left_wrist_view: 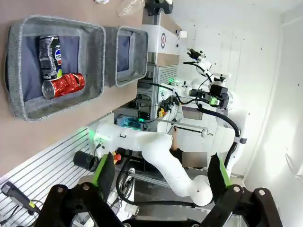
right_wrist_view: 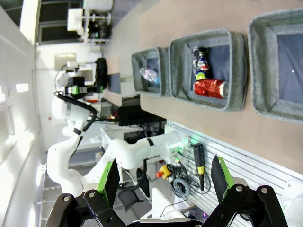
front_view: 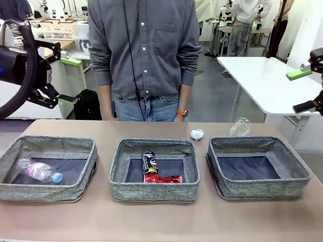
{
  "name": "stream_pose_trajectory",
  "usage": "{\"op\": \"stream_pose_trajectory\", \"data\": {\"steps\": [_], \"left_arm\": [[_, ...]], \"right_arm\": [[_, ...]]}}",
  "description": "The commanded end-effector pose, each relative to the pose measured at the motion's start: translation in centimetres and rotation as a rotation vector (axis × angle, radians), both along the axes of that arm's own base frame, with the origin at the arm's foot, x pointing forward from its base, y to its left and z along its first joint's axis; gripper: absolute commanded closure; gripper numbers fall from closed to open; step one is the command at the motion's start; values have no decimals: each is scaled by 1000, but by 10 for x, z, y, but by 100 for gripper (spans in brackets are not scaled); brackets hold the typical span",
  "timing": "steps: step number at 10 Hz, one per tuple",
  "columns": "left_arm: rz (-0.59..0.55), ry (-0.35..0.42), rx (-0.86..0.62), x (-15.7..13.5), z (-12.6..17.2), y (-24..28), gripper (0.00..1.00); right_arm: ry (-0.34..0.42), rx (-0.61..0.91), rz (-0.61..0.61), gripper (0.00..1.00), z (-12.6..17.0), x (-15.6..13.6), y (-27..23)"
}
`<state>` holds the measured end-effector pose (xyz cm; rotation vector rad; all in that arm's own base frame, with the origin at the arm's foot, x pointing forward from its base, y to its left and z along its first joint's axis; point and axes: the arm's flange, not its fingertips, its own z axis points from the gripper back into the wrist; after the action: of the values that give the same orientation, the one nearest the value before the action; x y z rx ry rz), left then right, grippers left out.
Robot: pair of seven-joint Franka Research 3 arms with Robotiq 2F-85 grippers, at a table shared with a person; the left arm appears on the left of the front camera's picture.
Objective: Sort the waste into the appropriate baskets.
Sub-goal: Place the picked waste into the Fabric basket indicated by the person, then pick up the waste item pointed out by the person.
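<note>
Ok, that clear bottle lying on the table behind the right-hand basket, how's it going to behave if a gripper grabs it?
The clear bottle looks empty, so it is probably very light. It lies on its side on the table, so a nudge could well roll it. Its thin see-through walls will likely dent under a firm squeeze.

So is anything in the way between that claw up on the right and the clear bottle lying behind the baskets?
Nothing visible. The right gripper hangs open above and right of the clear bottle, which lies on bare table behind the right basket. The foil ball sits apart, to its left.
</note>
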<state>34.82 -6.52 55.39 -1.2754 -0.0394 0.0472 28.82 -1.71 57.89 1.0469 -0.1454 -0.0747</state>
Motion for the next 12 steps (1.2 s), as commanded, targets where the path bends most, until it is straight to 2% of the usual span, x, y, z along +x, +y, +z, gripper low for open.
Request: {"op": "stream_pose_trajectory", "data": {"steps": [1,12], "left_arm": [[-11,-36,-16,-4,9,-5,0],[-11,-36,-16,-4,9,-5,0]], "right_arm": [[4,2,5,0,0,-2,-1],[4,2,5,0,0,-2,-1]]}}
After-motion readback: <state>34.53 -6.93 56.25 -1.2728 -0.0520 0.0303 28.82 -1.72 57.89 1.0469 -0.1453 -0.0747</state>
